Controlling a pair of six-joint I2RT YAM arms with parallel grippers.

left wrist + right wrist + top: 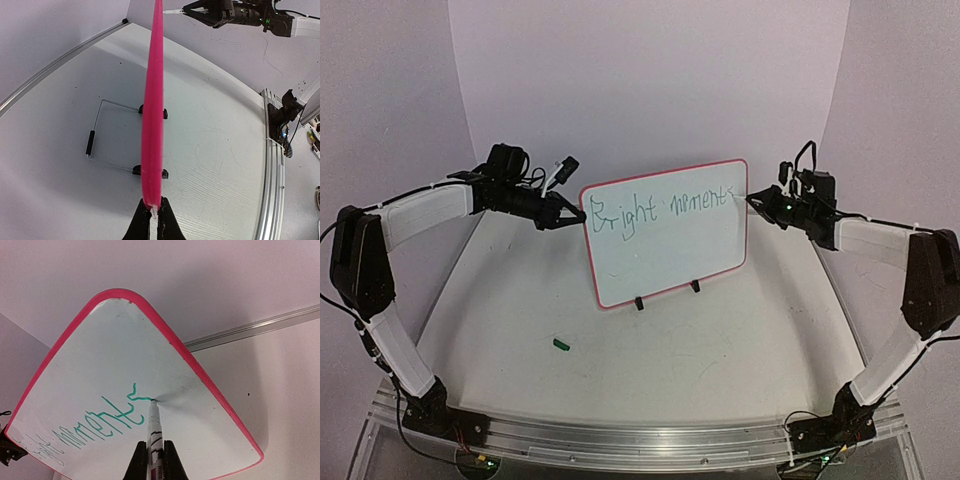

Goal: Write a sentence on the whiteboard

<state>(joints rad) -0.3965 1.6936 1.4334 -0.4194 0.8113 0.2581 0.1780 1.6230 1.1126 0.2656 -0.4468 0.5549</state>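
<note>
The whiteboard (665, 232) stands upright on two black clip feet at the table's middle, with green writing "Bright moments" on it. My left gripper (578, 213) is shut on the board's left pink rim (152, 150), seen edge-on in the left wrist view. My right gripper (757, 201) is shut on a white marker (155, 432). The marker's tip touches the board face (100, 360) at the end of the last green letter, near the board's upper right.
A small green marker cap (560, 344) lies on the table in front of the board. A wire stand (100, 135) lies behind the board. An aluminium rail (640, 440) runs along the near table edge.
</note>
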